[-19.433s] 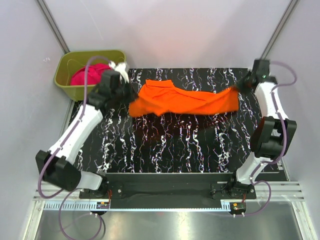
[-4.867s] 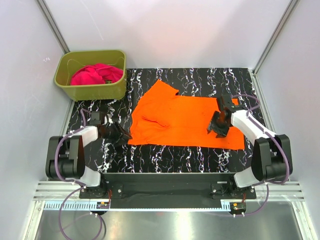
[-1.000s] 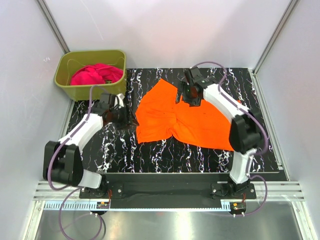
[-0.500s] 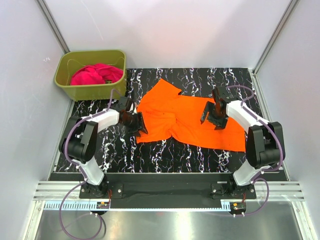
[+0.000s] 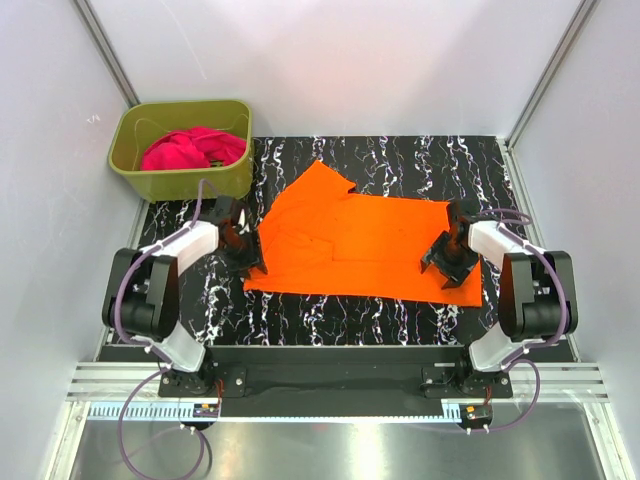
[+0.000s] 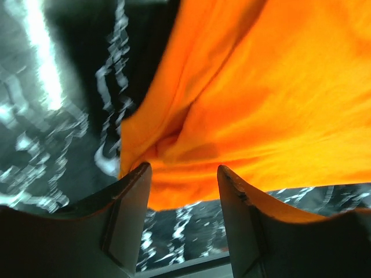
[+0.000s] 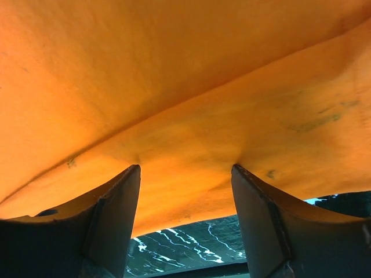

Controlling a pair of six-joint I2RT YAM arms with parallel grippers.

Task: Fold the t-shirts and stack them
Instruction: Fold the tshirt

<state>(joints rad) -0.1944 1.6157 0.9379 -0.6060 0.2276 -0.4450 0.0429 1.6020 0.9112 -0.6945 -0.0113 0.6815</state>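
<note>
**A:** Which step is in hand, in your opinion?

**B:** I judge it is the spreading of the orange shirt (image 5: 360,240), before the first fold. It lies nearly flat on the bench (image 5: 330,320), near the green tub (image 5: 190,185) but not touching it. A small flap is doubled over on the half nearer the tub. The pink shirt (image 5: 190,148) is in a heap inside the tub.

**A:** And the pincers?

**B:** The left pincer (image 6: 182,174) is at the shirt's edge nearest the tub. It is released, the fingers apart, and the bunched hem sits just before the tips. The right pincer (image 7: 185,171) is on the end farthest from the tub. It is also released, the fingers wide. The cloth puckers at each tip, so I think they press on it.

**A:** What does the next move call for?

**B:** Probably each pincer must clench on an edge and carry it across together. The cloth is soft, so a shallow bite could slip. The doubled flap may need smoothing first.
</note>
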